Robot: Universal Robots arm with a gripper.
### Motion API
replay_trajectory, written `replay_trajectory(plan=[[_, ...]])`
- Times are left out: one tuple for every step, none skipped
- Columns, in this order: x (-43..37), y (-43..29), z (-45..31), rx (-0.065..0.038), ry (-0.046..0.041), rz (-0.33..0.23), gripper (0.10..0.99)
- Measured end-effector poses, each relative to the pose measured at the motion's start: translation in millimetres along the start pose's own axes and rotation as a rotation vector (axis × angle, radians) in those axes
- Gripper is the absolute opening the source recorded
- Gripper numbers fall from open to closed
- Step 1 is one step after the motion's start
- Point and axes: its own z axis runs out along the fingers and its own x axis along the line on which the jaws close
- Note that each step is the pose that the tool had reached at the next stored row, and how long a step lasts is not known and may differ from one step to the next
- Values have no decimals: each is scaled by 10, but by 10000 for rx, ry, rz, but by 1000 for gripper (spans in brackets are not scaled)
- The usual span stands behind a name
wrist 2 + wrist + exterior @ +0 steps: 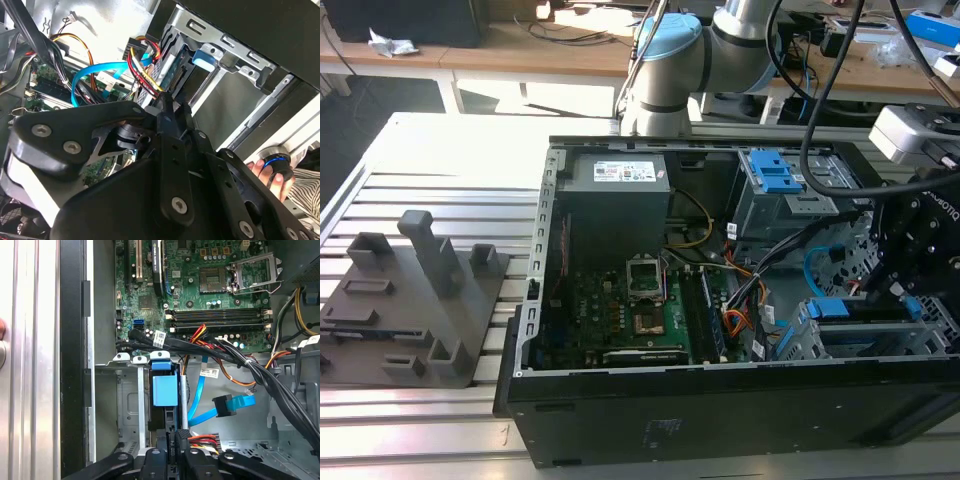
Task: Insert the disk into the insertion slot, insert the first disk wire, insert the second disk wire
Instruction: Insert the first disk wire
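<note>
The disk sits inside the insertion slot (128, 405), its blue carrier tab (164, 389) facing out. The same disk (860, 312) shows at the exterior view's right, low in the silver cage (240, 67). My gripper (174, 442) hangs just behind the disk, shut on a black plug with red, yellow and black strands, the first disk wire (200, 441). In the second wrist view my gripper (169, 106) holds that plug close to the disk's back edge, its strands (142, 75) trailing away. The second disk wire (199, 396), flat and light blue, loops free beside it, with its plug (224, 406) hanging loose.
The motherboard (200, 285) lies beyond the cage, crossed by a thick black cable bundle (260, 377). The case wall (72, 360) runs close alongside. A person's hand (264, 172) holds a round button device outside the case. A grey fixture block (415, 300) stands on the slatted table.
</note>
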Motion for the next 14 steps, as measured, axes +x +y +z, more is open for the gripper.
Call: replay_trajectory(plan=[[0, 0, 0, 0, 0, 0, 208], [0, 0, 0, 0, 0, 0, 271], [1, 0, 0, 0, 1, 0, 271], [1, 0, 0, 0, 0, 0, 255], [1, 0, 0, 0, 0, 0, 188], [1, -1, 0, 0, 0, 0, 173], [2, 0, 0, 0, 1, 0, 173], [2, -1, 0, 0, 1, 0, 173], [2, -1, 0, 0, 0, 0, 173], [2, -1, 0, 0, 0, 0, 173], [3, -1, 0, 0, 0, 0, 173], [3, -1, 0, 0, 0, 0, 173], [3, -1, 0, 0, 1, 0, 173], [3, -3, 0, 0, 0, 0, 173]])
